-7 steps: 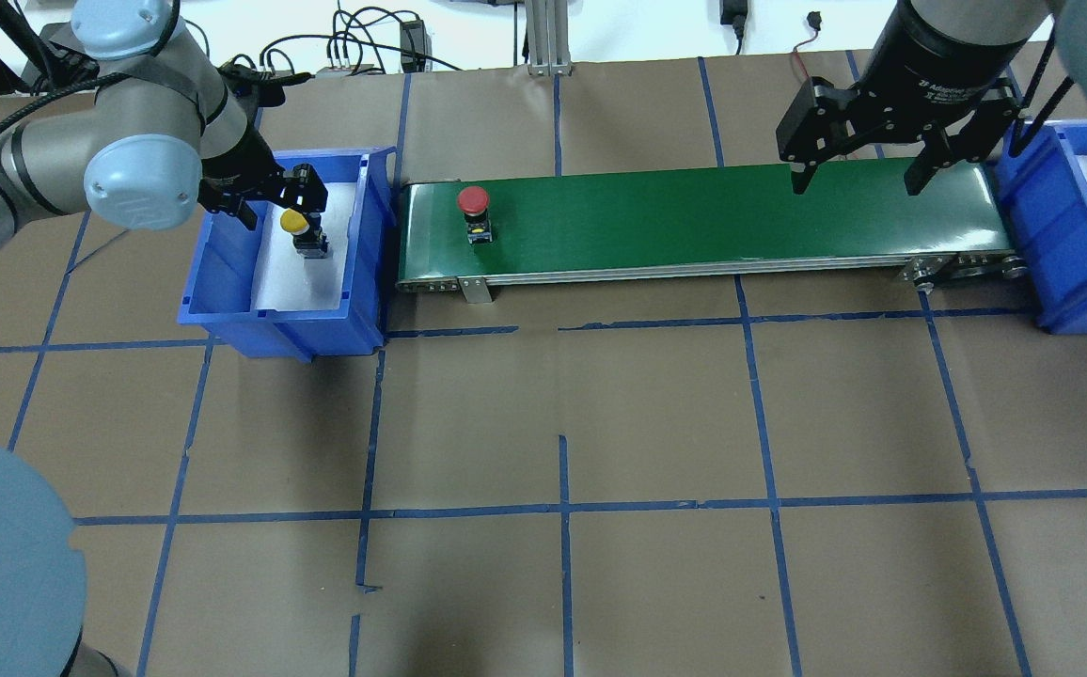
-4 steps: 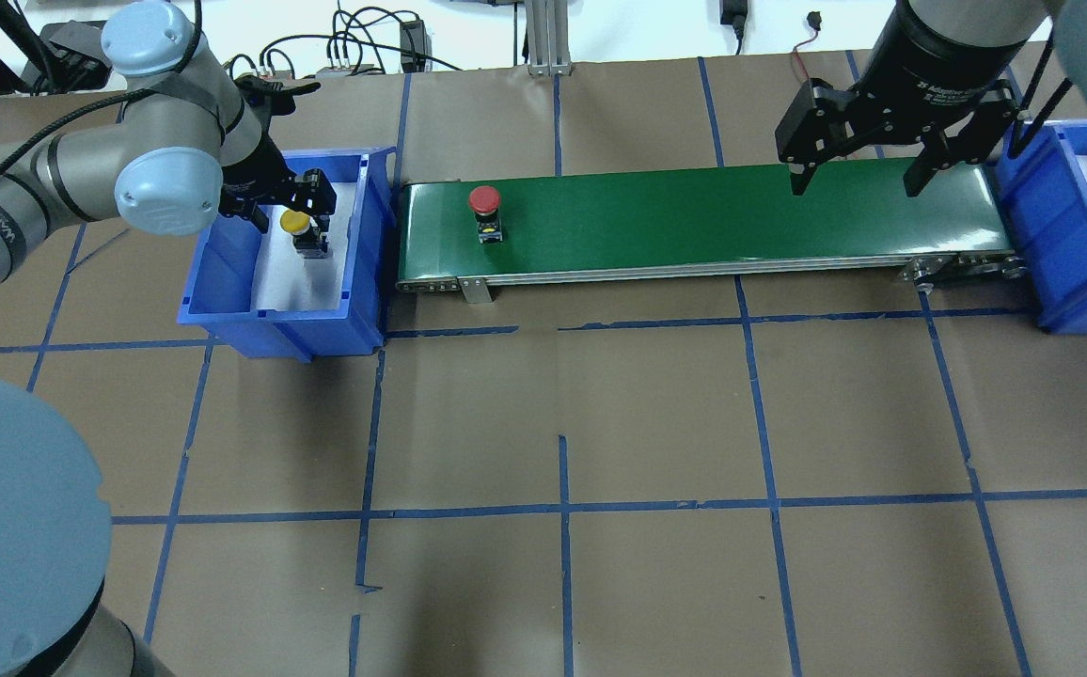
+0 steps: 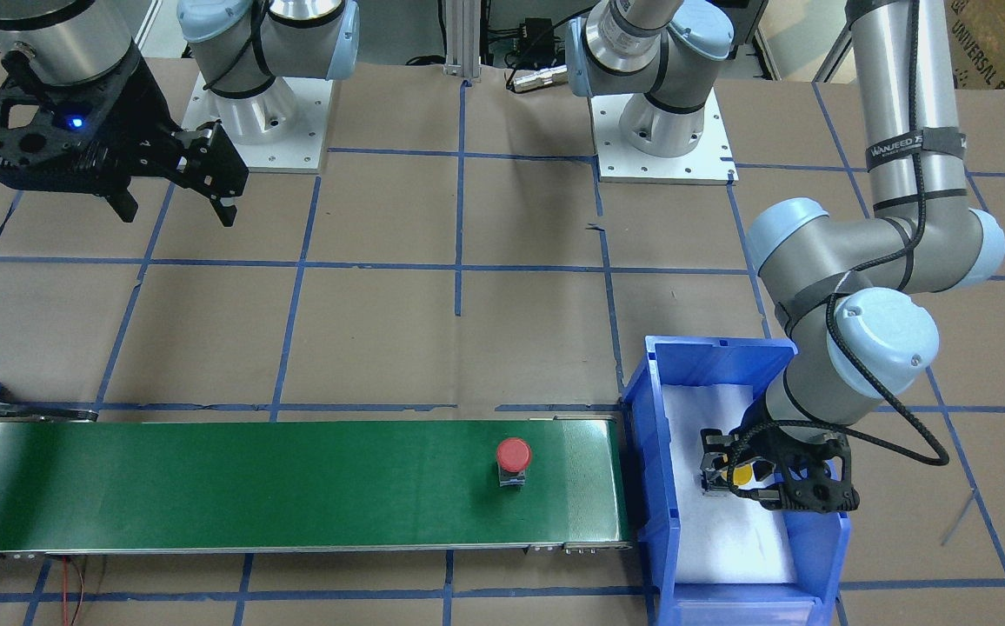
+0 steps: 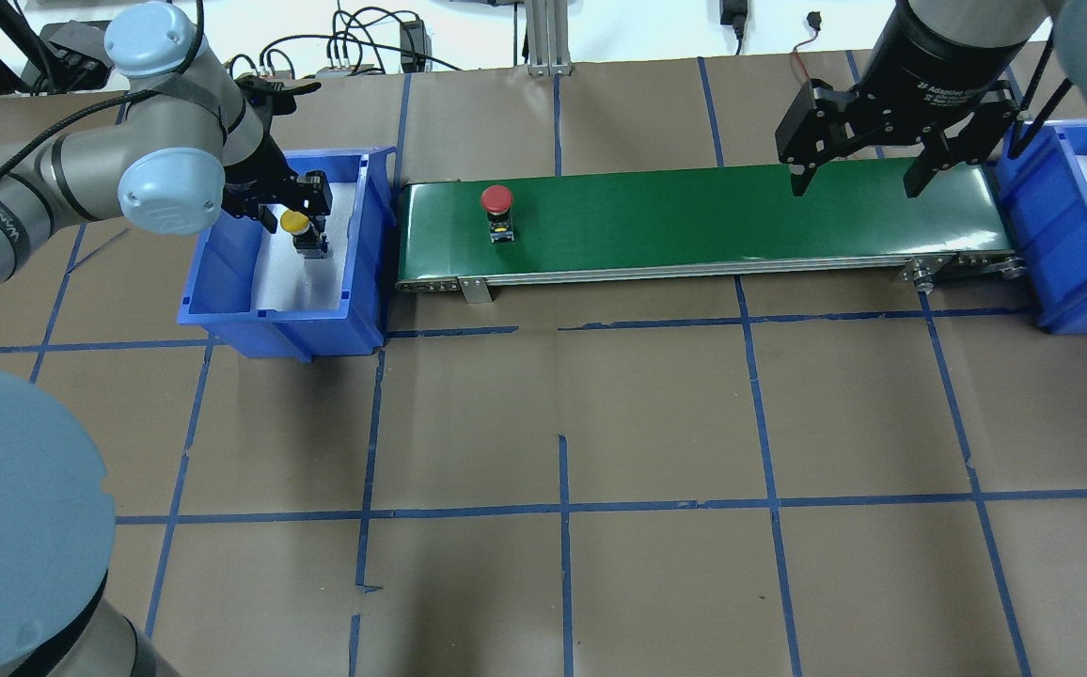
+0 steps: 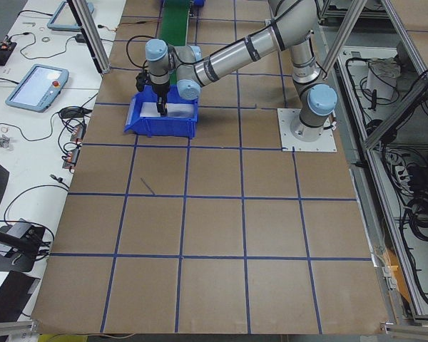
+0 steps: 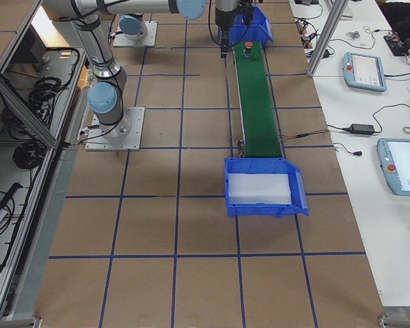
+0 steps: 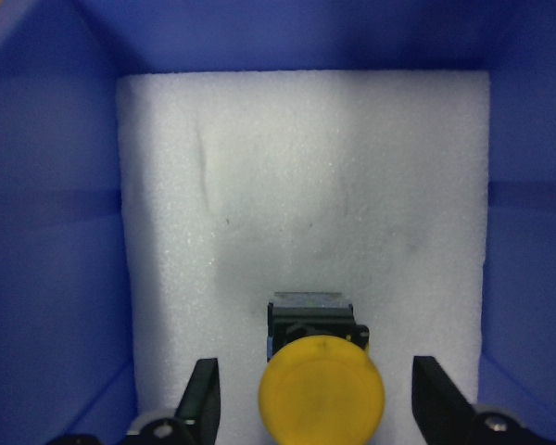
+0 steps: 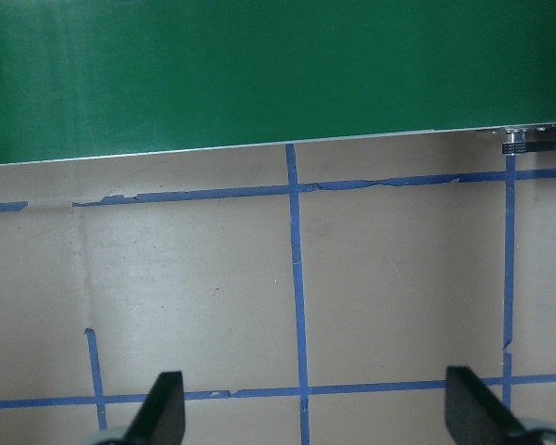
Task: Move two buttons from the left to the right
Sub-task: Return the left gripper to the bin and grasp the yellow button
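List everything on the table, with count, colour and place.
red button: one, red, on belt near left end
yellow button: one, yellow, in left bin
belt: one, green, between the bins
left bin: one, blue, belt's left end
right bin: one, blue, belt's right end
foam pads: two, white, one per bin
table: one, brown, blue tape lines
left gripper: one, black, open around yellow button
right gripper: one, black, open near belt's right end

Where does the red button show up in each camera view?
Front-facing: red button right of centre, on the green belt.
Overhead: red button near the belt's left end.
Exterior left: cannot make it out.
Exterior right: red button at the top, on the belt's far end.
Left wrist: not in it.
Right wrist: not in it; belt and taped table show.
Shared landmark: the green belt.
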Available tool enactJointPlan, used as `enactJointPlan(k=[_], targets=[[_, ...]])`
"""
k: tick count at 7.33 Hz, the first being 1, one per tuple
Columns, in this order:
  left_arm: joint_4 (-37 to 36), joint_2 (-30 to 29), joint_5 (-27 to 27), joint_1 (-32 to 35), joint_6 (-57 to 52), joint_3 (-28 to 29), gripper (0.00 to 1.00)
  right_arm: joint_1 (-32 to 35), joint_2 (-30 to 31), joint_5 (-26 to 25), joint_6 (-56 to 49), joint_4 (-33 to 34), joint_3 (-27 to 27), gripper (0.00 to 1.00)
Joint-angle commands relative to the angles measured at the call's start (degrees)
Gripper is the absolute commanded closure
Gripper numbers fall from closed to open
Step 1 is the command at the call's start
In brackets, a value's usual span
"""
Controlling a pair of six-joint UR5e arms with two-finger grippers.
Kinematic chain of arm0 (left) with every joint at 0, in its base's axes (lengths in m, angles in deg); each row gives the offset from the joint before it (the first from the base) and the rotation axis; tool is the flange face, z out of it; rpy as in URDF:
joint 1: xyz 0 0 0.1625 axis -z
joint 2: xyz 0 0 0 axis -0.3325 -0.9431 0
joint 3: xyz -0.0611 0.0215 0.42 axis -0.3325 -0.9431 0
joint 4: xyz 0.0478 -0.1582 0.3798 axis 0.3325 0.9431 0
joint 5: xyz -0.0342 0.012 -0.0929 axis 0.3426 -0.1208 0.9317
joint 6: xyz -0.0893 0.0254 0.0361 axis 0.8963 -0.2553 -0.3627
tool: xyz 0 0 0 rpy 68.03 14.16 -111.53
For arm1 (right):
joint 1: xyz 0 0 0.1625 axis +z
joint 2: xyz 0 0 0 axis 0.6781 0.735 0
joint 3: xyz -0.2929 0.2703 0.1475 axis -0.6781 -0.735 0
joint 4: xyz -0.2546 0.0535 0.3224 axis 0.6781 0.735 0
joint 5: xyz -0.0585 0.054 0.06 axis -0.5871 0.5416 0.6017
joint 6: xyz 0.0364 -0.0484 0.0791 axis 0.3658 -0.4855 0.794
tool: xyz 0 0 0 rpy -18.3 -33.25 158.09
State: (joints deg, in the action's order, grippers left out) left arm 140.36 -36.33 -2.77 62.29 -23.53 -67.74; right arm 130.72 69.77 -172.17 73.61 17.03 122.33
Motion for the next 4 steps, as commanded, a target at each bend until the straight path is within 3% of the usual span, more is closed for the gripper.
enactJointPlan(k=[1,3,4], targets=[[-0.1,0.1,-0.3,0.0,0.3,0.4,0.69,0.0,0.0,0.0,0.0,-0.1,0.0,0.0],[-0.2,1.3,-0.1,0.0,-0.1,0.6,0.7,0.0,0.0,0.0,0.1,-0.1,0.0,0.0],[0.7,5.5,-0.5,0.0,-0.8,0.9,0.68,0.0,0.0,0.0,0.1,-0.2,0.0,0.0]])
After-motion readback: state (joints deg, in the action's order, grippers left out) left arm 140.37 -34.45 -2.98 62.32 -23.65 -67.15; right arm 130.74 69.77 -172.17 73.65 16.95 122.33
